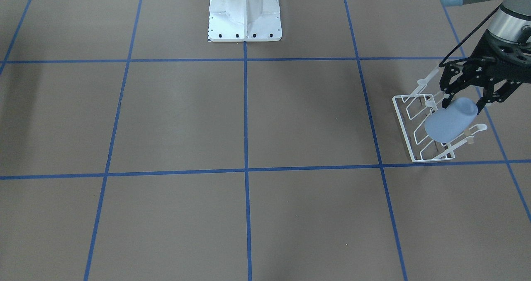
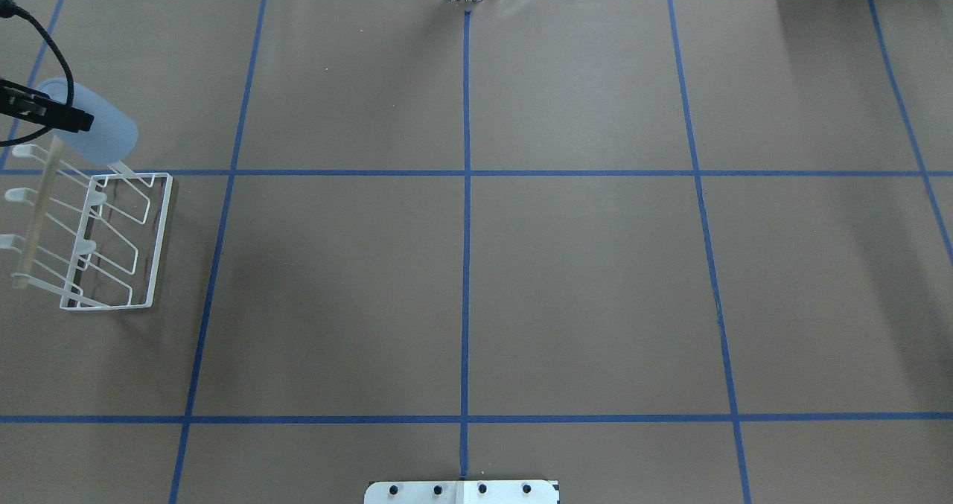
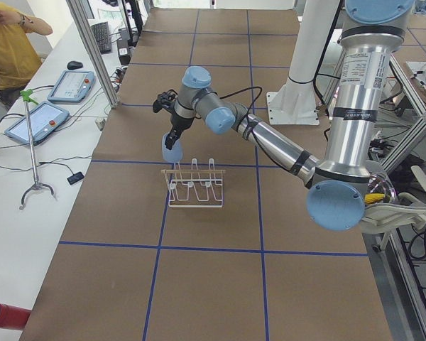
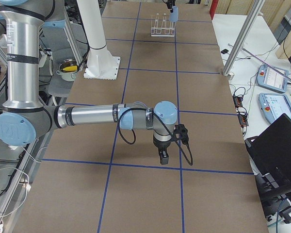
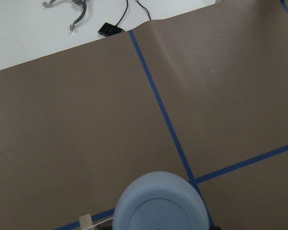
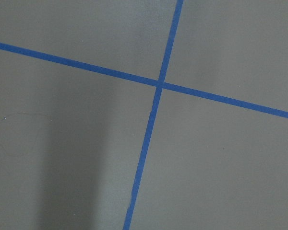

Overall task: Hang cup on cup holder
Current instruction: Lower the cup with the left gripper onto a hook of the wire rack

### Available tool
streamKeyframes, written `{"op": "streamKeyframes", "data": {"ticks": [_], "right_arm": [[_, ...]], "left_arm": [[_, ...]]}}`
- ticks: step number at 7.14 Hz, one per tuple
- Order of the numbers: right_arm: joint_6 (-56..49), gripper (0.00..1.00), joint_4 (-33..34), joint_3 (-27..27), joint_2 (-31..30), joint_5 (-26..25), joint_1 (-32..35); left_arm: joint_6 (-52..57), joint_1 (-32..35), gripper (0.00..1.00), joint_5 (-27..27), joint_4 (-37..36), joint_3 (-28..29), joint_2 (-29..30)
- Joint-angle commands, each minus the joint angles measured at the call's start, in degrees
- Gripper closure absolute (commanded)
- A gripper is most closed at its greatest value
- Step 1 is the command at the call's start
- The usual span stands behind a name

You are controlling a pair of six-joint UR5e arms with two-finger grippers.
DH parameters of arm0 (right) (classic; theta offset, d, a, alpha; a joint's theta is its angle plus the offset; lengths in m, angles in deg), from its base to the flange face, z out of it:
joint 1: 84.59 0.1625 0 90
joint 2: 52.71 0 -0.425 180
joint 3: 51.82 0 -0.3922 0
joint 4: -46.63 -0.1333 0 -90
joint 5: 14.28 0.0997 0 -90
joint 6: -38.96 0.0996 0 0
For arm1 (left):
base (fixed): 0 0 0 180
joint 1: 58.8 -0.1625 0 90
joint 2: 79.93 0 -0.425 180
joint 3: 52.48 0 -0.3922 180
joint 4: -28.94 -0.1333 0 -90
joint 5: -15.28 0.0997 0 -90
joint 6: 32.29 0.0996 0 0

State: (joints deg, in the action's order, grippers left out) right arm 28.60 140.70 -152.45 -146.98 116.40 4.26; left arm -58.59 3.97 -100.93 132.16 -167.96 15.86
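Cup (image 1: 446,125) tilts rim-down over the end of the cup holder (image 1: 403,128) farthest from the robot, its narrow base clamped between the fingers of the left gripper (image 1: 461,106); whether a prong sits inside the rim cannot be told. A clean finish likely means lining the mouth up with the prong, lowering slowly, then letting go. Right gripper (image 4: 163,158) hovers over the brown worktop (image 1: 290,119), empty, though whether it is open is impossible to tell
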Motion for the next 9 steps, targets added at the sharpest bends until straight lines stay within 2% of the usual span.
{"op": "streamKeyframes", "data": {"ticks": [1, 9], "right_arm": [[0.3, 0.0, 0.0, 0.0, 0.1, 0.1, 0.0], [0.8, 0.0, -0.4, 0.1, 0.1, 0.3, 0.0]], "left_arm": [[0.0, -1.4, 1.0, 0.2, 0.0, 0.0, -1.4], [-0.9, -5.5, 1.0, 2.7, 0.1, 4.4, -1.0]]}}
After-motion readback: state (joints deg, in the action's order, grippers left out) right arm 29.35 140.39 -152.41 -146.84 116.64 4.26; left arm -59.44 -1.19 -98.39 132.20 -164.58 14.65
